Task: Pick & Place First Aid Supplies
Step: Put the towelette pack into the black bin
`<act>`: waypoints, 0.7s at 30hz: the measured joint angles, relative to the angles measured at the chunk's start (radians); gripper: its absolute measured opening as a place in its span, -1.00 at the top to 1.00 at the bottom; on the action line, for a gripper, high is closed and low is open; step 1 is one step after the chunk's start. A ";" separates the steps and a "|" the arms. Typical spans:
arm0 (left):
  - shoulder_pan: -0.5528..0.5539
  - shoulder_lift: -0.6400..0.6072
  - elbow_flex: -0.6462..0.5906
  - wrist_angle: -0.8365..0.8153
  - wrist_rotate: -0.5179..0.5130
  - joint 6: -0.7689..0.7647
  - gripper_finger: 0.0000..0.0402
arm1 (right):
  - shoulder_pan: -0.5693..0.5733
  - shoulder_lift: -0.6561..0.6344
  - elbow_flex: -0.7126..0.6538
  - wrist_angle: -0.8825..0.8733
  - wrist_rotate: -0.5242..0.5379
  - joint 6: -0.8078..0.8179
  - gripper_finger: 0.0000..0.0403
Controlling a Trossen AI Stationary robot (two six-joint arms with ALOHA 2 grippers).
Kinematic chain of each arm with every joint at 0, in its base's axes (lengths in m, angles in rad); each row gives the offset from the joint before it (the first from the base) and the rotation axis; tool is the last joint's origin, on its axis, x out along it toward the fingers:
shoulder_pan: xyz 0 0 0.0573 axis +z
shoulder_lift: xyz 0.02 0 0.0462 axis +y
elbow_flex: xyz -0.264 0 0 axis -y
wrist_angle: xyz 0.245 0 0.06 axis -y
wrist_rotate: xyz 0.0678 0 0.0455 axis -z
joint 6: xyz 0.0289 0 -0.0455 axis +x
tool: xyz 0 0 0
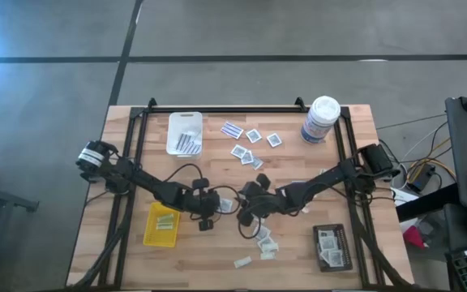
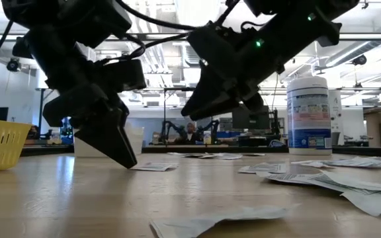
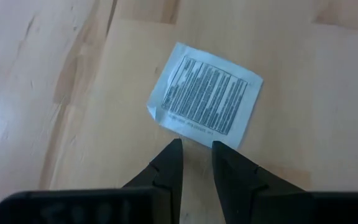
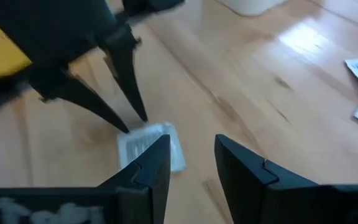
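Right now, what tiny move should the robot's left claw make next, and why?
Probably ease the left gripper forward and down. Its fingers are open, a gap showing, with the packet flat on the table just past their tips, not yet between them.

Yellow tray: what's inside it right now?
The yellow tray holds a few pale narrow strips lying on its floor, seen from above. From table height its mesh wall hides the contents, so an exact count isn't possible.

Wooden table [image 1: 128, 251] bears packets [image 1: 250, 152], trays [image 1: 162, 225], canister [image 1: 321, 120].
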 joint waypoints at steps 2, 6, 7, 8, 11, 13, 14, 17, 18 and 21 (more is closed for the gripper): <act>0.000 0.000 -0.006 0.005 -0.001 -0.017 0.60 | 0.000 0.000 0.000 0.023 0.000 0.000 0.38; 0.000 -0.002 -0.036 0.050 -0.004 -0.054 0.60 | 0.000 0.000 0.000 0.032 -0.001 0.037 0.37; -0.001 -0.002 -0.045 0.068 -0.004 -0.059 0.60 | 0.000 0.000 0.000 0.034 -0.001 0.054 0.37; -0.001 -0.002 -0.054 0.087 -0.003 -0.064 0.60 | 0.000 0.000 0.000 0.034 -0.001 0.064 0.37; -0.001 -0.003 -0.067 0.114 -0.004 -0.066 0.60 | 0.001 0.000 0.000 0.033 -0.001 0.066 0.38; -0.001 -0.005 -0.066 0.113 -0.008 -0.061 0.60 | 0.001 0.000 0.000 0.034 -0.001 0.067 0.39; -0.001 -0.006 -0.064 0.113 -0.013 -0.050 0.60 | 0.001 0.000 0.000 0.034 -0.001 0.067 0.39; -0.001 -0.011 -0.056 0.113 -0.041 -0.011 0.60 | 0.001 0.000 0.000 0.036 0.000 0.068 0.38; -0.001 -0.014 -0.053 0.116 -0.053 0.005 0.60 | 0.001 0.000 0.000 0.036 0.000 0.067 0.38; -0.003 -0.024 -0.044 0.149 -0.075 0.049 0.60 | 0.001 0.000 0.000 0.036 0.000 0.065 0.36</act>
